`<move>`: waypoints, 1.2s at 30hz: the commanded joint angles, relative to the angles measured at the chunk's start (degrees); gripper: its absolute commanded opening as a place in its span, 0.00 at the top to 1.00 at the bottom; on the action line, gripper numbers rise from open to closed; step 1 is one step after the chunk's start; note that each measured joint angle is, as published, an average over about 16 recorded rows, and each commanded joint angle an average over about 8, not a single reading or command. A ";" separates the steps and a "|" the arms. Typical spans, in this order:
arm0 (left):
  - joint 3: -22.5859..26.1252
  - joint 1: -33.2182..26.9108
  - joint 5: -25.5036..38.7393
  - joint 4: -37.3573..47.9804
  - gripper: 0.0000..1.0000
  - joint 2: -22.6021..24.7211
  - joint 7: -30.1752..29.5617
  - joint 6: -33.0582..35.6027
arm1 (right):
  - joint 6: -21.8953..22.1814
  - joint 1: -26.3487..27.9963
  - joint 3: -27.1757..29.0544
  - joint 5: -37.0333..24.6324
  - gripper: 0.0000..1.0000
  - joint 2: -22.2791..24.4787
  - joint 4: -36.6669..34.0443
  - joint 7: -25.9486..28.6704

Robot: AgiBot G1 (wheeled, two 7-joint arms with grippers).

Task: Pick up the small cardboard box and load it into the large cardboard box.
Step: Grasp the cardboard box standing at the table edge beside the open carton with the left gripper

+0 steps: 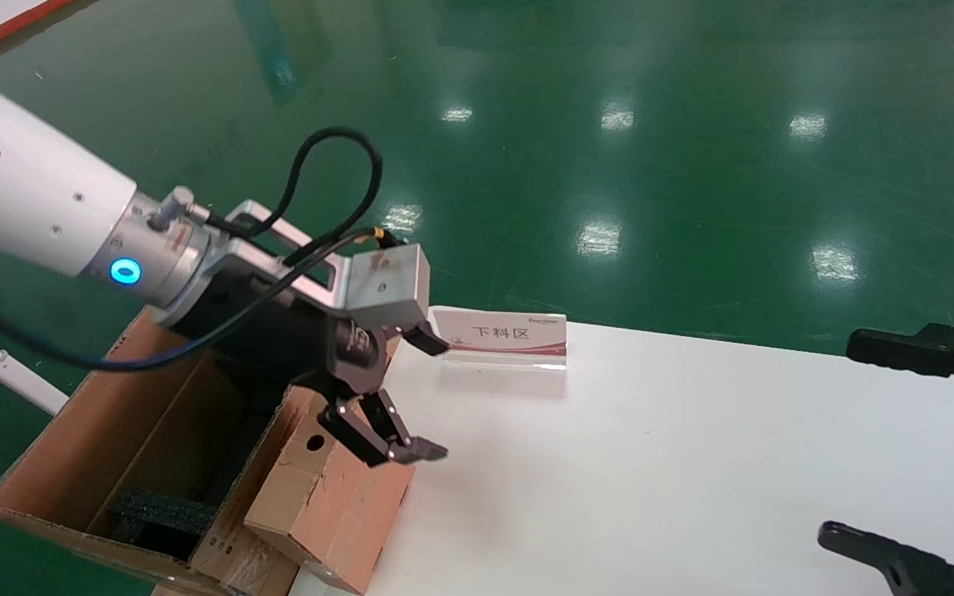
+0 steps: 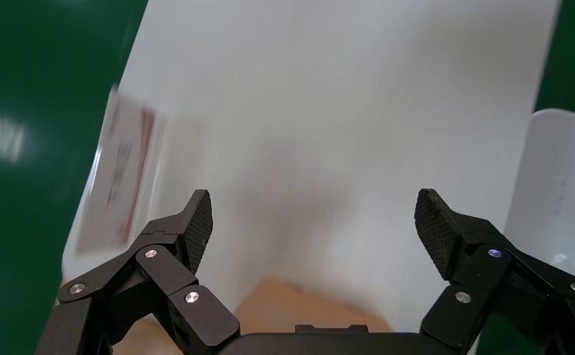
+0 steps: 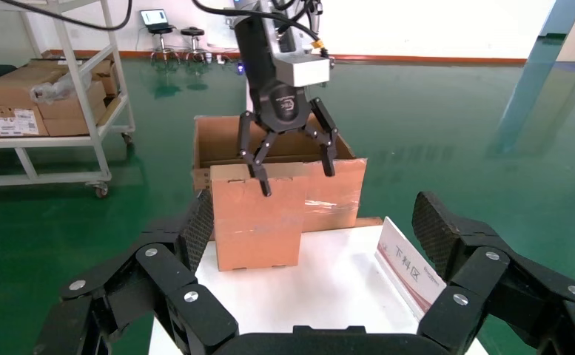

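Observation:
The small cardboard box (image 1: pixel 320 505) stands upright at the white table's left edge, a round hole on its top face. It also shows in the right wrist view (image 3: pixel 258 214) and as a brown patch in the left wrist view (image 2: pixel 299 303). The large cardboard box (image 1: pixel 113 430) stands open on the floor right beside it, with black foam (image 1: pixel 162 513) inside; its taped side shows in the right wrist view (image 3: pixel 336 192). My left gripper (image 1: pixel 444 397) hangs open over the table just beside the small box, holding nothing. My right gripper (image 1: pixel 837 434) is open and idle at the table's right.
A white and red sign card (image 1: pixel 510 335) stands on the table (image 1: pixel 692 463) behind the left gripper. Green floor surrounds the table. A white shelf cart (image 3: pixel 40 103) with several cartons stands far off behind the large box.

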 commanded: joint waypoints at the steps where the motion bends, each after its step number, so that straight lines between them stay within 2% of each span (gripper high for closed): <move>1: 3.86 -3.33 0.74 0.04 0.00 0.54 -3.18 -0.02 | 0.00 0.00 -0.01 0.01 0.00 0.00 0.00 0.00; 12: 25.37 -19.01 2.50 -0.32 0.00 4.17 -16.68 -0.07 | 0.02 0.01 -0.05 0.04 0.00 0.02 0.00 -0.03; 20: 38.71 -26.25 -1.34 -0.57 0.00 7.52 -22.46 -0.52 | 0.04 0.02 -0.09 0.06 0.00 0.04 0.00 -0.04; 29: 48.16 -31.41 -4.45 -0.71 0.00 10.07 -27.85 -1.66 | 0.05 0.03 -0.12 0.09 0.00 0.05 0.00 -0.06; 36: 53.12 -31.57 -3.84 -0.71 0.00 10.44 -31.80 -3.13 | 0.07 0.03 -0.15 0.11 0.00 0.06 0.00 -0.08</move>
